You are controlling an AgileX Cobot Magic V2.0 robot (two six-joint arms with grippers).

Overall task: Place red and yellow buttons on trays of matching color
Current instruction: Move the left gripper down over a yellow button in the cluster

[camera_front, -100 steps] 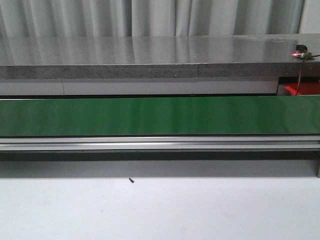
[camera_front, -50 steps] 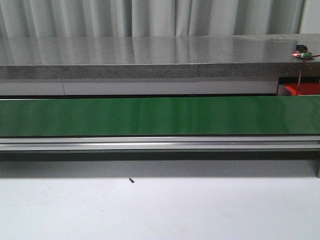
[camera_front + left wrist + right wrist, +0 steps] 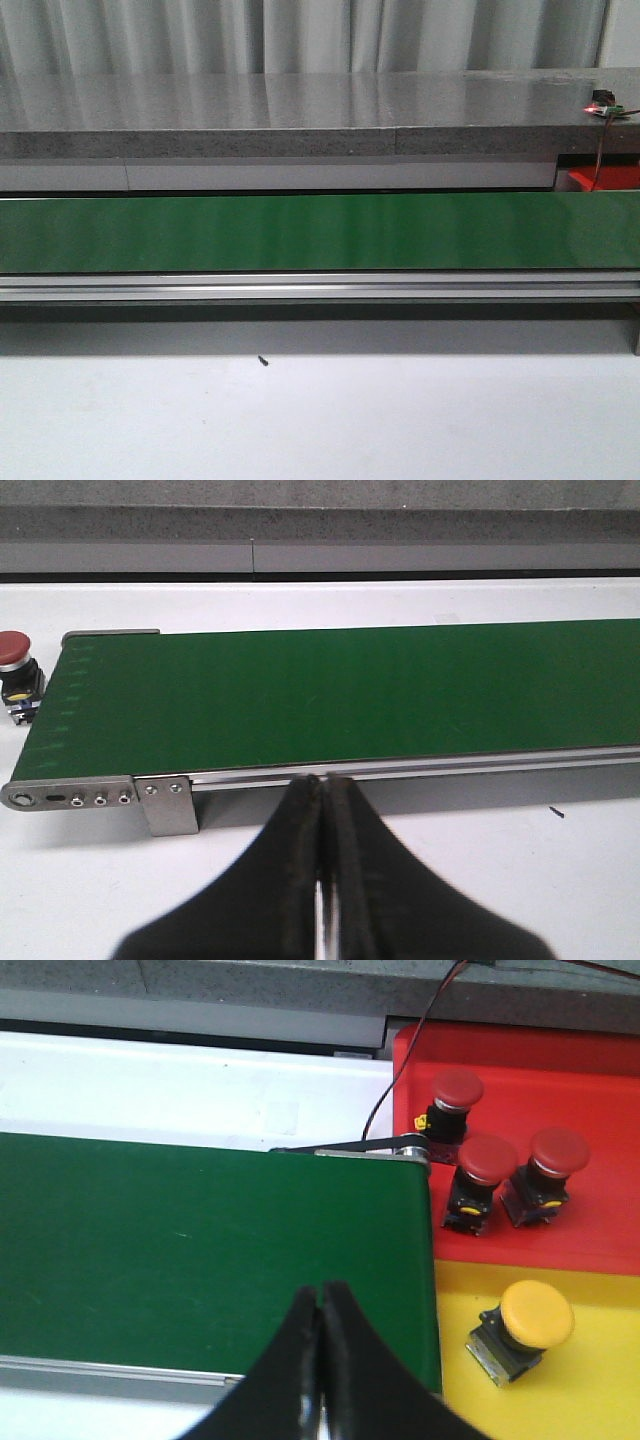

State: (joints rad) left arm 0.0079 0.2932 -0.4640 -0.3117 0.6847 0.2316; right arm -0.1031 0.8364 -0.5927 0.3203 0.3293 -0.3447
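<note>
In the right wrist view a red tray holds three red buttons. A yellow tray beside it holds one yellow button. My right gripper is shut and empty over the green belt, near its end by the trays. In the left wrist view my left gripper is shut and empty at the belt's near rail. Another red button stands on the white table just off the belt's other end. The front view shows no gripper and only a corner of the red tray.
The green belt spans the front view, with a grey stone ledge behind it and white table in front. A thin black and red wire runs over the red tray's corner. A small dark speck lies on the table.
</note>
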